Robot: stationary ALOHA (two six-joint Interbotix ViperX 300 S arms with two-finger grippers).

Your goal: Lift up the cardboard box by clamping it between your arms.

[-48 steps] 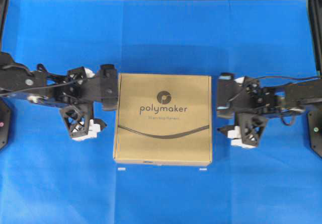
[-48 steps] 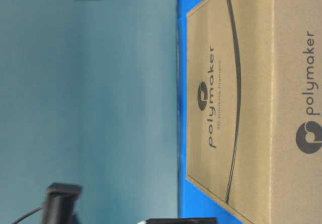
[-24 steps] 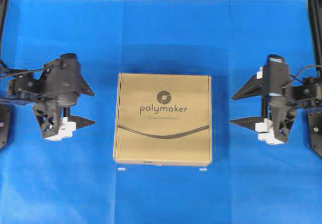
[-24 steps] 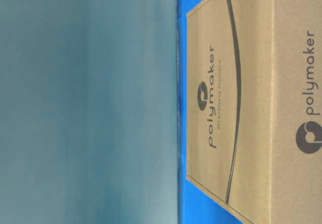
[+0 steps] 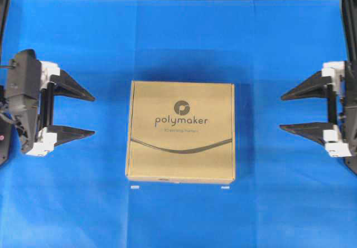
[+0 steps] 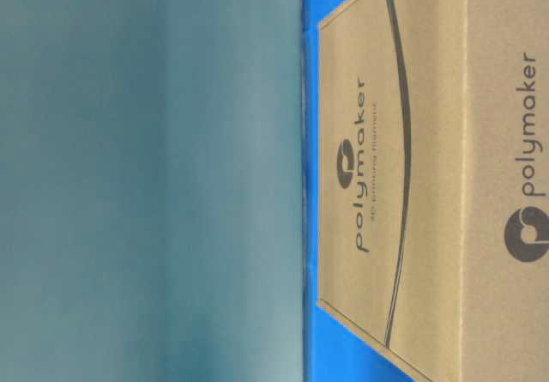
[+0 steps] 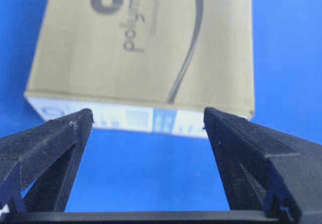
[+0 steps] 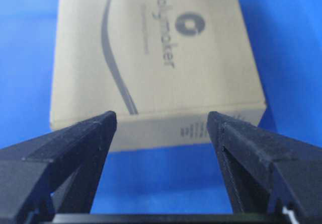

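Cardboard box (image 5: 182, 131) sits flat and square in the middle of the blue table cover (image 5: 178, 42), "polymaker" lettering up, nothing touching it. From the left wrist view, the left gripper (image 7: 146, 121) has its two black fingers (image 7: 50, 143) spread wide, nothing between them, and the box's labelled side wall lies straight ahead across a strip of bare blue. Same story from the right wrist view: the right gripper (image 8: 161, 121) is splayed wide, empty, staring at the box's opposite side wall.

Overhead, the geometry is clean. Left gripper (image 5: 92, 115) is out at the left edge, right gripper (image 5: 280, 112) out at the right edge, both well apart from the box, fingertips pointing inward at it. The box lies squarely between them, on the line joining the two. Neither arm looks clearly nearer; the gaps read about even.

My read: the clamp hasn't begun. Both arms would need to close in along that line, meeting opposite walls together so the box doesn't slide or twist.
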